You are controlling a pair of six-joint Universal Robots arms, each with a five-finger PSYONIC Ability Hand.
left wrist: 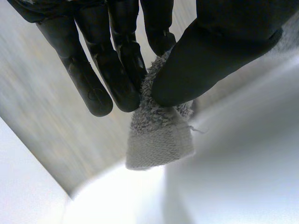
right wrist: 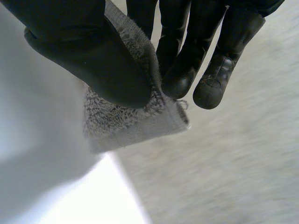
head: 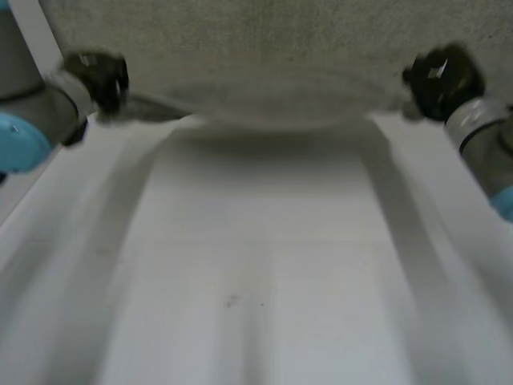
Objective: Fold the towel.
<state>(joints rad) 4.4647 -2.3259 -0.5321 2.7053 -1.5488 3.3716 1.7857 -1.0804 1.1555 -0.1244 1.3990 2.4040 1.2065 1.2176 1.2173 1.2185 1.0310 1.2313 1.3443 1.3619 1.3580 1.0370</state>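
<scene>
Head view gives the layout: grey towel (head: 280, 40) is stretched between the two hands, left hand (head: 100, 80) at one near corner, right hand (head: 441, 80) at the other. The near edge sags slightly between them and sits above the white table (head: 264, 265).

The wrist views give the grip. In the left wrist view the thumb (left wrist: 215, 56) clamps the towel corner against the fingers (left wrist: 117, 74) — a pinch, with the hemmed tip poking out past the fingertips. The right wrist view shows the same: thumb over the corner, fingers behind it, looped pile and flat hem sticking out below the thumb, and only a speckled grey surface beyond the fingertips.

The table is plain white with a few small dark specks (head: 231, 301) between the arms. Grey arm segments with light-blue caps (head: 16, 144) come in behind each hand.
</scene>
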